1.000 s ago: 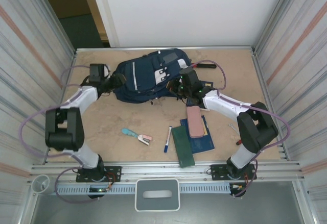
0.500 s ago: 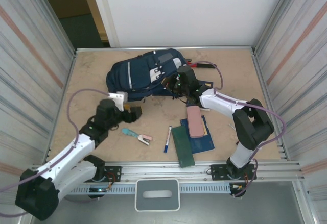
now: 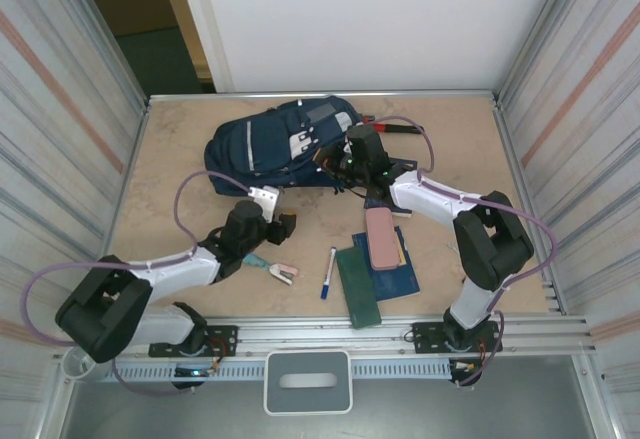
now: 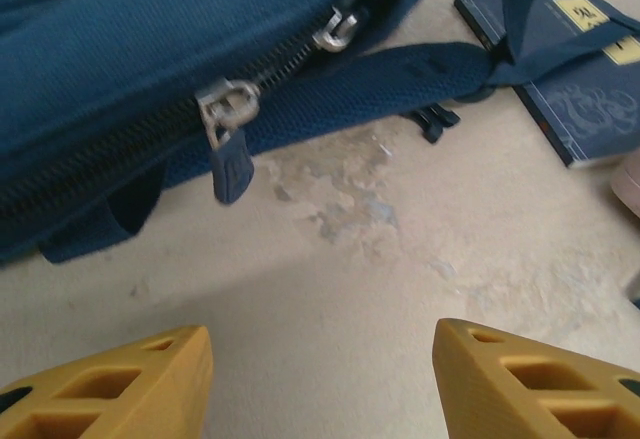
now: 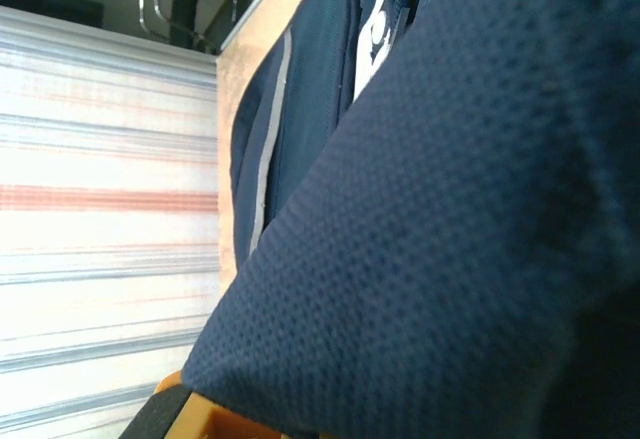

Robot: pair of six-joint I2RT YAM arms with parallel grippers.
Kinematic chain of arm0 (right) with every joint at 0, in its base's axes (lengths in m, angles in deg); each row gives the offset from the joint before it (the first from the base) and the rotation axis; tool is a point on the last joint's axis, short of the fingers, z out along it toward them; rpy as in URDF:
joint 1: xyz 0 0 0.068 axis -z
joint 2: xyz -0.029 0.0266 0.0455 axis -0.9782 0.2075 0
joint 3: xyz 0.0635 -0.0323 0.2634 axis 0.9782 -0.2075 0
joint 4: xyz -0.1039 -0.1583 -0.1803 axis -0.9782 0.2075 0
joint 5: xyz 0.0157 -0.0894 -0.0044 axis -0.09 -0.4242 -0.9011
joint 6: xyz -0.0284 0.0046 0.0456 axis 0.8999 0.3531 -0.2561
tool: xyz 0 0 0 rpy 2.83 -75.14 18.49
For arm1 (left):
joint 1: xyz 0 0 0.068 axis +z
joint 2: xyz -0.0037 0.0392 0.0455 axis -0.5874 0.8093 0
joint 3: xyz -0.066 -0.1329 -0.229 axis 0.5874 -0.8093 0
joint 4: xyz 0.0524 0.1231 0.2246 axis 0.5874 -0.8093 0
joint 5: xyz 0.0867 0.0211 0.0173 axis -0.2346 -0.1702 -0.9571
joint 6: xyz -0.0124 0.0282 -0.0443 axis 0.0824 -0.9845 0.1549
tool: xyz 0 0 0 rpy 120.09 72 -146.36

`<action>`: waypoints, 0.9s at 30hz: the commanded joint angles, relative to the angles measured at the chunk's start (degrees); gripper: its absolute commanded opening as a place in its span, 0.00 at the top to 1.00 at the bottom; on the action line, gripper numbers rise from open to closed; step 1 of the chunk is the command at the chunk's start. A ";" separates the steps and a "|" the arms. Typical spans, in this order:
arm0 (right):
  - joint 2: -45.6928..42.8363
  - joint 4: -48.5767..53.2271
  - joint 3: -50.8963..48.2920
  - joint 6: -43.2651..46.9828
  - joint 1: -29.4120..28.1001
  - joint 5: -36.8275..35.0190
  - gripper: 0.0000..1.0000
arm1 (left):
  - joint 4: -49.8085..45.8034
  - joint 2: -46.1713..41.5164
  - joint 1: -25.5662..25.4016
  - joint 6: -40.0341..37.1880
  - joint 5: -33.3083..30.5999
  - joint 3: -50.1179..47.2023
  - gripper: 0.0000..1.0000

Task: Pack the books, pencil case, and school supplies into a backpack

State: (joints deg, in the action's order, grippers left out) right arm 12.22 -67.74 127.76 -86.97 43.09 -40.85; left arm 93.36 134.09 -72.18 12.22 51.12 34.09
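The navy backpack lies at the back of the table, its zipper pull facing my left wrist camera. My left gripper hovers low over bare table just in front of it, open, with nothing between the yellow fingers. My right gripper is shut on mesh fabric of the backpack at its right end. The pink pencil case rests on the dark blue books; a yellow-labelled book lies near a strap. The green book, marker and teal-pink stapler lie in front.
A dark red-tipped tool lies behind the backpack on the right. A small red item sits by the right arm's base. Striped curtain-like walls close in both sides of the table, and a rail runs along the near edge.
My left arm left the backpack's left side and swung down to the table in front of it. The backpack shifted slightly left. The right gripper kept its hold.
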 commanded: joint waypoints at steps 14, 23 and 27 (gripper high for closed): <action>-0.68 -4.77 1.06 -0.58 -0.01 4.10 1.00 | 7.19 5.79 5.47 0.01 3.33 5.65 0.49; -0.45 -3.23 0.52 1.03 0.29 2.76 1.00 | 9.41 6.95 5.40 2.51 6.81 6.98 0.74; -0.47 -2.65 -0.44 1.73 0.86 2.25 1.00 | 8.75 5.62 5.53 1.90 7.09 6.42 0.82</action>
State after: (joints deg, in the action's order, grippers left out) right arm 12.24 -68.23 127.65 -86.99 43.63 -40.09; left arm 100.20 141.55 -67.04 14.28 57.28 39.75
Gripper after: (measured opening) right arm 0.047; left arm 0.186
